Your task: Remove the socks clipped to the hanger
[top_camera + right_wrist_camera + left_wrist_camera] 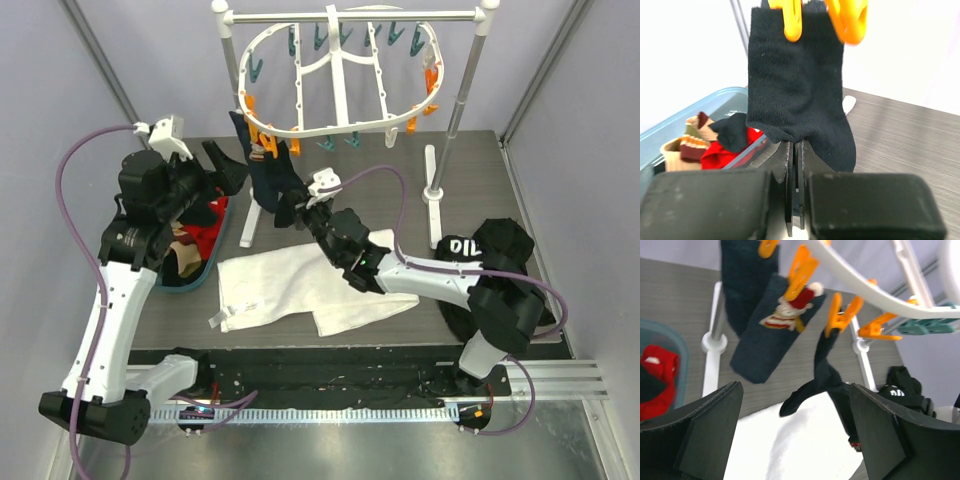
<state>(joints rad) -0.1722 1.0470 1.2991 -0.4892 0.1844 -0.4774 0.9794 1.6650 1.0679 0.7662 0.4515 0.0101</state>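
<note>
Black sock [797, 85] hangs with its long axis vertical from two orange clips [792, 20] on the hanger [340, 125], directly above the right gripper [794, 150] — whose fingers are pressed together on its puckered lower edge. The pull, I judge, should run straight down, away from the clips. The left gripper [792, 427] is spread wide and holds nothing — it faces the navy socks [755, 335], farther off.

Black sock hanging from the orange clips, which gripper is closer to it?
Right. The right gripper is shut on the black sock's lower edge, beneath the orange clips. The left gripper hangs open to the sock's left, apart from it.
</note>
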